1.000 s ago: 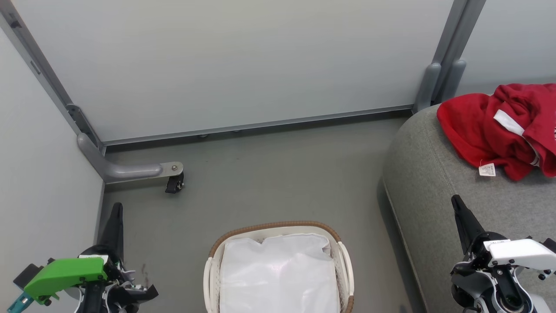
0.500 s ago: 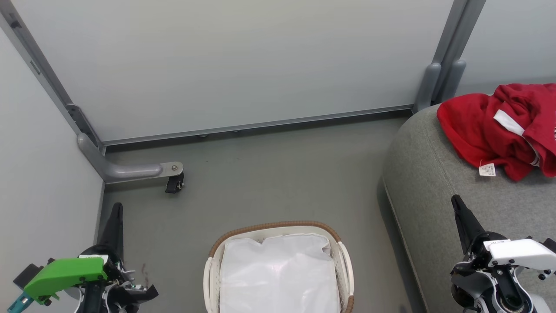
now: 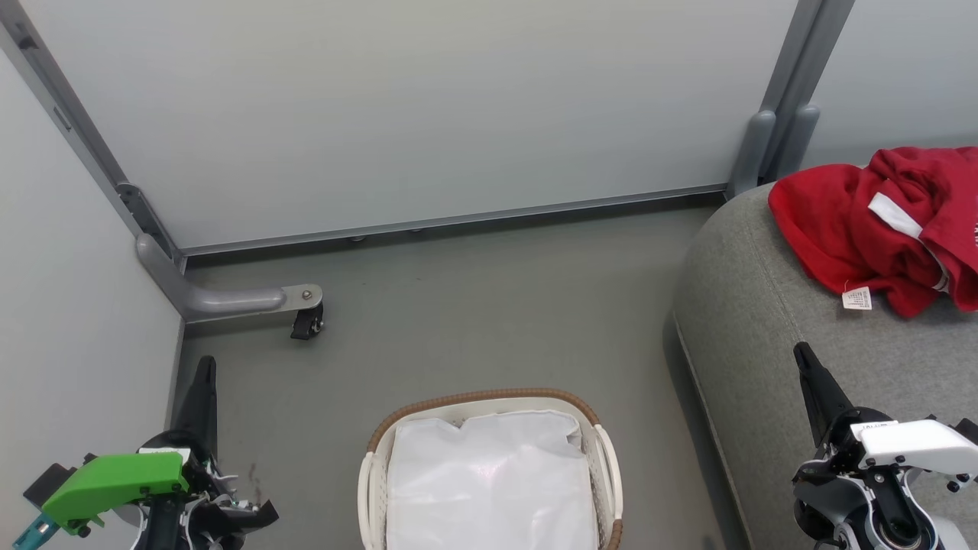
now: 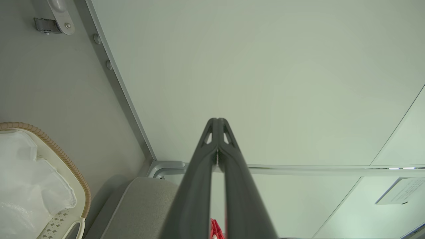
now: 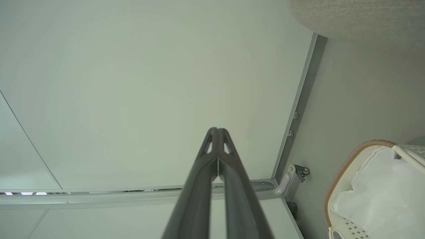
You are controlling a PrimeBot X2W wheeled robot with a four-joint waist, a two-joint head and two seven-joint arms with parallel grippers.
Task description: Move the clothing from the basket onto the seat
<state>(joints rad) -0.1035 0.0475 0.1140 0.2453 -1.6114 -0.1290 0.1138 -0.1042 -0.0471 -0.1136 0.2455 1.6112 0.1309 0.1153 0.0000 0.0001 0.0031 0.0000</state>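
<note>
1. The red clothing [image 3: 879, 229] lies in a crumpled heap on the grey seat [image 3: 749, 344], at the upper right of the head view. The heap spreads sideways and runs off the right edge, with a white tag at its near edge.
2. The right gripper [image 3: 802, 355] hangs above the seat's near part, fingers pressed together and holding nothing. The clothing is ahead of it and slightly to its right, near but apart.
3. The left gripper [image 3: 205, 367] is well apart at the lower left, over the floor [image 3: 474, 305], also closed and empty. The right arm is much the nearer.
4. The basket [image 3: 481, 397] stands on the floor between the two grippers. Inside, a white liner [image 3: 489, 481] shows and no red cloth, so the moving is still to be done.
5. Pale wall panels [image 3: 428, 107] enclose the grey floor; a wheeled metal foot [image 3: 306, 321] sticks out at the left.
</note>
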